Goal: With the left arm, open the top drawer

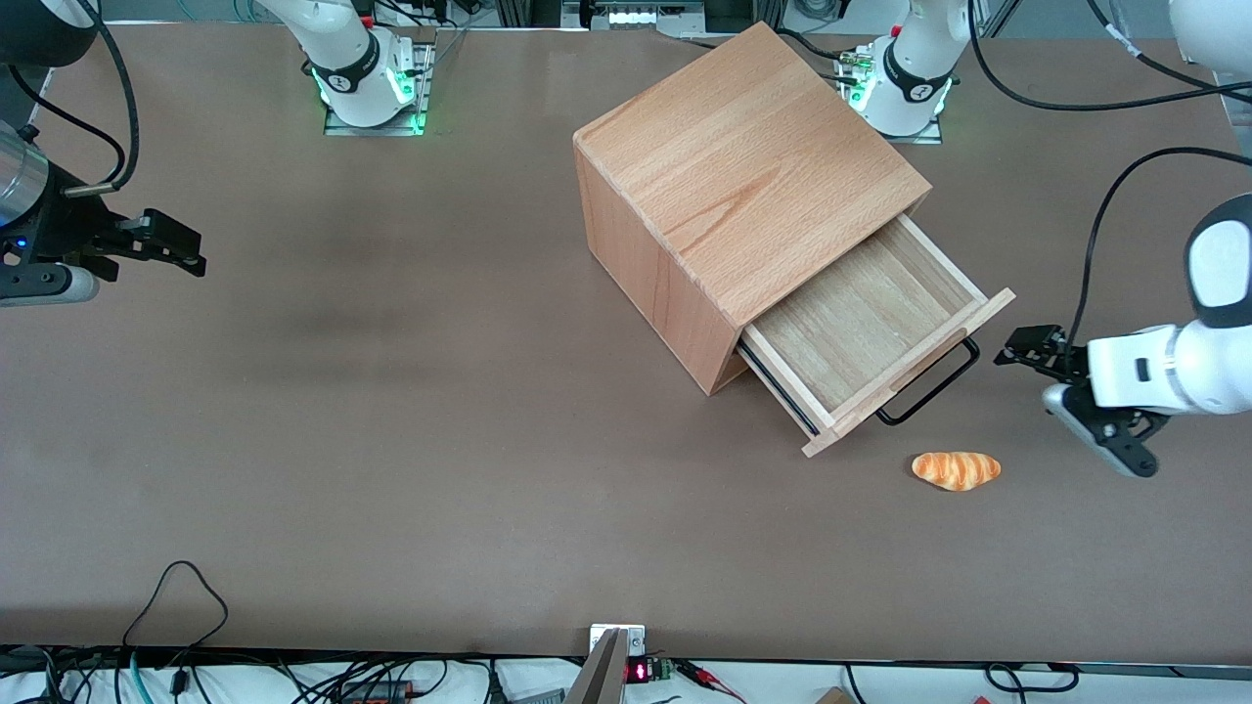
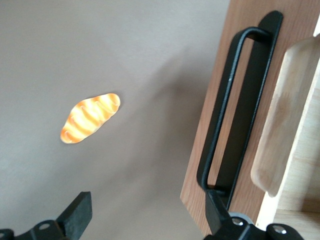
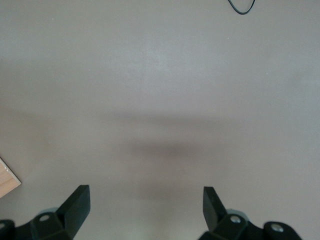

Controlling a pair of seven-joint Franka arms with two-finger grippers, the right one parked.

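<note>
The top drawer (image 1: pixel 866 328) of the beech cabinet (image 1: pixel 743 186) stands pulled out, its bare wooden inside showing. Its pale plank front (image 2: pixel 235 100) carries a black bar handle (image 1: pixel 929 386) (image 2: pixel 225 105). The left arm (image 1: pixel 1188 352) hovers in front of the drawer, toward the working arm's end of the table. Its gripper (image 1: pixel 1017 355) (image 2: pixel 148 215) is open, a short way off the handle and holding nothing. In the left wrist view one fingertip (image 2: pixel 216 212) sits just by the handle's end and the other fingertip (image 2: pixel 80 212) is over bare table.
A toy bread roll (image 1: pixel 957 469) (image 2: pixel 90 117) lies on the brown table (image 1: pixel 391 391), nearer the front camera than the drawer front and close to the gripper. Cables run along the table's near edge (image 1: pixel 176 606).
</note>
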